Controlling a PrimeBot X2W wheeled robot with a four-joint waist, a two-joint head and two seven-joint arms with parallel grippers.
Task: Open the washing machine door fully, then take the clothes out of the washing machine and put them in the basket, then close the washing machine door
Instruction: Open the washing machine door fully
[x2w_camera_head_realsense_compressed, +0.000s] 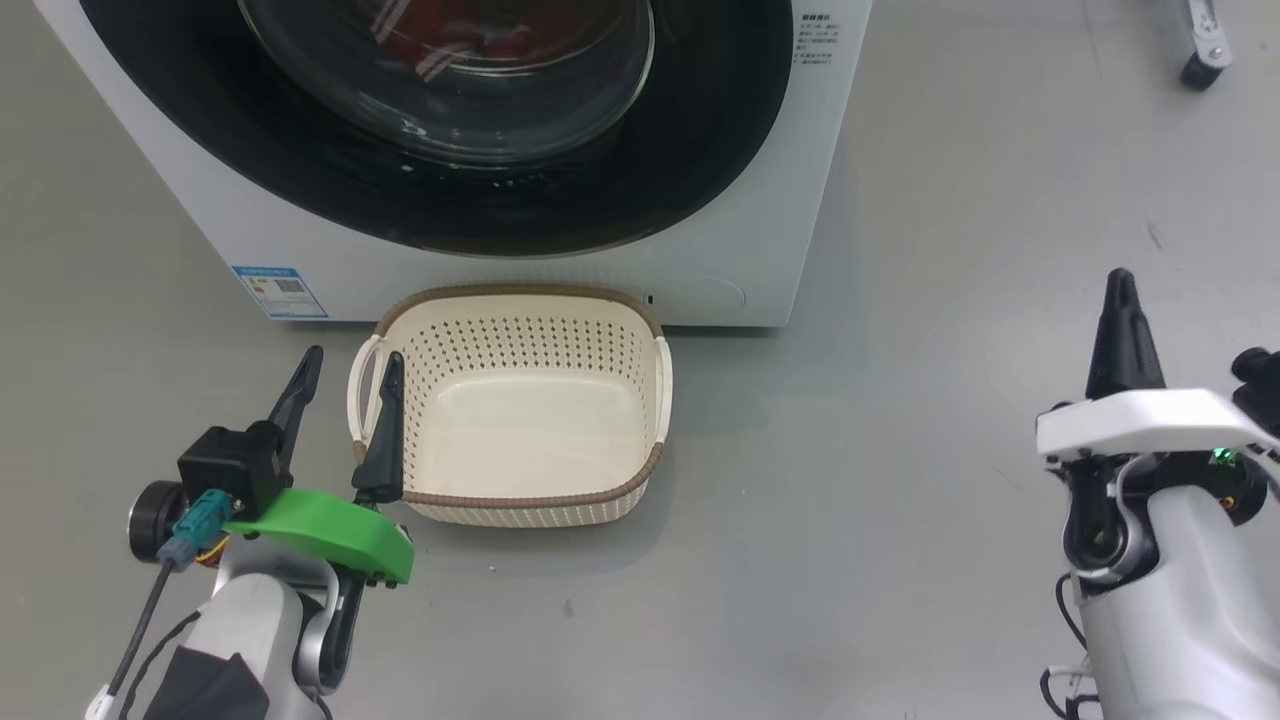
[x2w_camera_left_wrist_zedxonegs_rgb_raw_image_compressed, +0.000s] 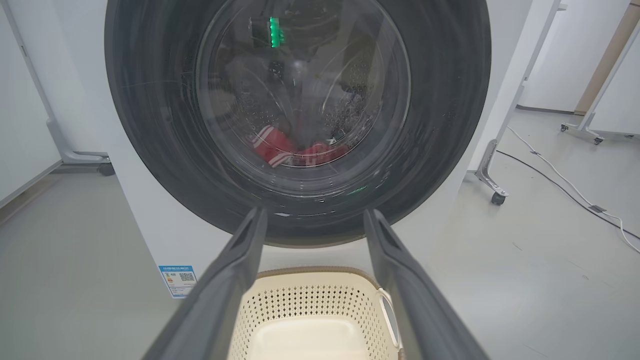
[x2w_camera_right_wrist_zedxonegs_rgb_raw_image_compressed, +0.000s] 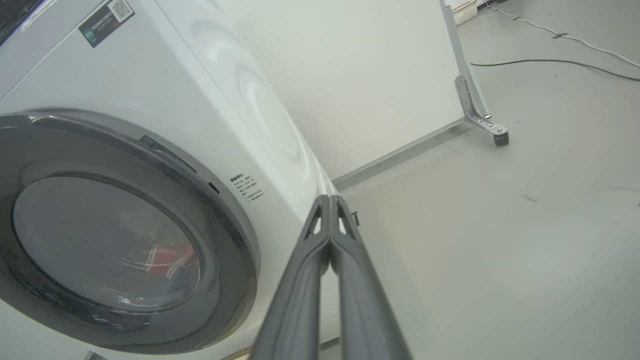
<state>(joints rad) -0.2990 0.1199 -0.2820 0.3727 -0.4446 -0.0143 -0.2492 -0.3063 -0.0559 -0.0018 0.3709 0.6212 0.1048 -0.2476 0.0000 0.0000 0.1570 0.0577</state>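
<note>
The white washing machine (x2w_camera_head_realsense_compressed: 790, 150) (x2w_camera_left_wrist_zedxonegs_rgb_raw_image_compressed: 150, 220) (x2w_camera_right_wrist_zedxonegs_rgb_raw_image_compressed: 150, 90) fills the top of the head view, its black-rimmed round door (x2w_camera_head_realsense_compressed: 700, 130) (x2w_camera_left_wrist_zedxonegs_rgb_raw_image_compressed: 150, 125) (x2w_camera_right_wrist_zedxonegs_rgb_raw_image_compressed: 235, 235) closed flat against the front. Red clothes (x2w_camera_head_realsense_compressed: 470, 35) (x2w_camera_left_wrist_zedxonegs_rgb_raw_image_compressed: 295, 150) (x2w_camera_right_wrist_zedxonegs_rgb_raw_image_compressed: 175, 257) with white stripes lie behind the glass. The cream basket (x2w_camera_head_realsense_compressed: 640, 340) (x2w_camera_left_wrist_zedxonegs_rgb_raw_image_compressed: 310, 310) stands on the floor against the machine's front, with nothing in it. My left gripper (x2w_camera_head_realsense_compressed: 345, 375) (x2w_camera_left_wrist_zedxonegs_rgb_raw_image_compressed: 312, 215) hangs open at the basket's left handle, fingers pointing at the door. My right gripper (x2w_camera_head_realsense_compressed: 1120, 285) (x2w_camera_right_wrist_zedxonegs_rgb_raw_image_compressed: 330, 200) is shut on nothing, well to the right of the machine.
Grey floor (x2w_camera_head_realsense_compressed: 950, 450) spreads around the machine. A wheeled frame leg (x2w_camera_left_wrist_zedxonegs_rgb_raw_image_compressed: 492, 185) (x2w_camera_right_wrist_zedxonegs_rgb_raw_image_compressed: 482, 120) stands right of the machine, with cables (x2w_camera_left_wrist_zedxonegs_rgb_raw_image_compressed: 565, 185) (x2w_camera_right_wrist_zedxonegs_rgb_raw_image_compressed: 550, 62) on the floor beyond. A blue label (x2w_camera_head_realsense_compressed: 280, 292) marks the machine's lower left corner.
</note>
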